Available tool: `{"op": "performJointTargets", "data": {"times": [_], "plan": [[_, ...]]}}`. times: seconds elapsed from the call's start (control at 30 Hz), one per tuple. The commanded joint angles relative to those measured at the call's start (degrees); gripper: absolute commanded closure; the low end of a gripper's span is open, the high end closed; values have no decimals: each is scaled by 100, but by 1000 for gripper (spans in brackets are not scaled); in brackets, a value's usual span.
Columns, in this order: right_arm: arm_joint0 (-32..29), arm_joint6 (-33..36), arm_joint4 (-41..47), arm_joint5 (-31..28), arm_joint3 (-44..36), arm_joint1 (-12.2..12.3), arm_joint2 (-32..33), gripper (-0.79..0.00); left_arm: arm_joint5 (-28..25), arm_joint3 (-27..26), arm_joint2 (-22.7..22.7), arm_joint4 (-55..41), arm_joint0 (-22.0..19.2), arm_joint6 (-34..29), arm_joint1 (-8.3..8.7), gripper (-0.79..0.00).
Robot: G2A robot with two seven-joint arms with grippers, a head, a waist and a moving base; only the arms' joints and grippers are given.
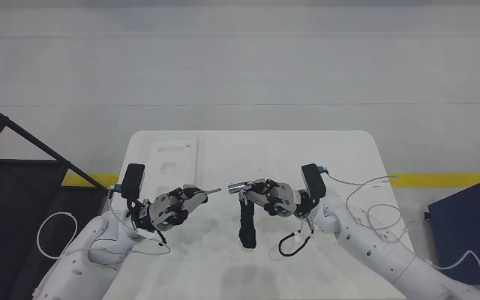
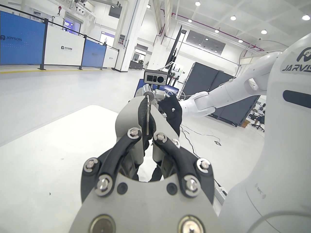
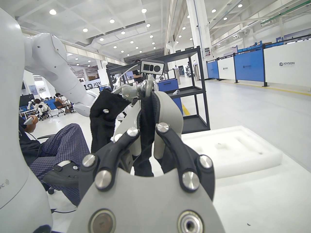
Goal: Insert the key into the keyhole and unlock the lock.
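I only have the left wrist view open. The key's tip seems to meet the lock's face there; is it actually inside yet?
Observer: Not yet. In the top view a thin gap separates the tip of the key from the lock.
Operator: How is the lock held?
Observer: The right wrist view shows the right hand shut on the lock, its silver end jutting beyond the hand.
Operator: Anything else on the table?
Observer: A white foam tray at the far corner on the key's side.
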Motion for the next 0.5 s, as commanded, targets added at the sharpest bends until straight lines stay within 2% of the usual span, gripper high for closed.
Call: {"op": "performJointTargets", "data": {"times": [0.0,0.47], "plan": [[-10,17,-6,1,3,-3,16,0,0,-9,16,-24,-4,-24,-1,0],[-10,17,-6,1,3,-3,16,0,0,39,86,-104,-72,-217,-12,0]]}}
